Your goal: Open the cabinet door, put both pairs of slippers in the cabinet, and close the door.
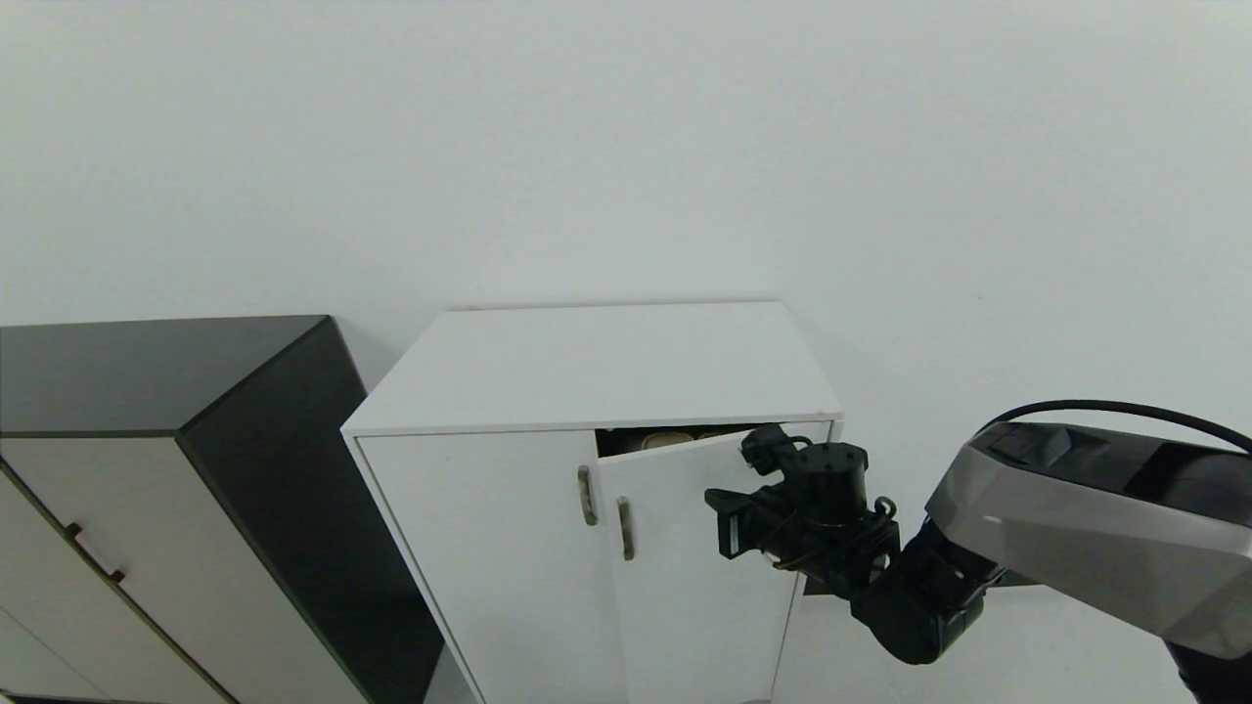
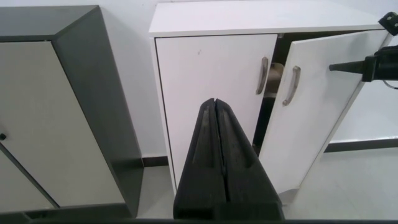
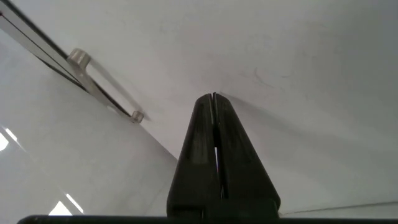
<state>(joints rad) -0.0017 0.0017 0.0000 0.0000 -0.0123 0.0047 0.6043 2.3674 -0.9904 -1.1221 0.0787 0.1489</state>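
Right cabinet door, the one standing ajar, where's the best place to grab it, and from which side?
Take the right door by its upright bar handle, at the free edge beside the left door. The bar stands off the panel, fixed at both ends, so come from the front with jaws closing sideways across its middle.

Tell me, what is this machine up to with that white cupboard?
A two-armed robot is working at a white cabinet. Its right door stands ajar and its left door is shut. The right gripper, closed, has its tip at the front of the ajar door, away from the handle. The left gripper, also closed, hangs in front of the cabinet. In the gap something tan shows; I cannot tell what.
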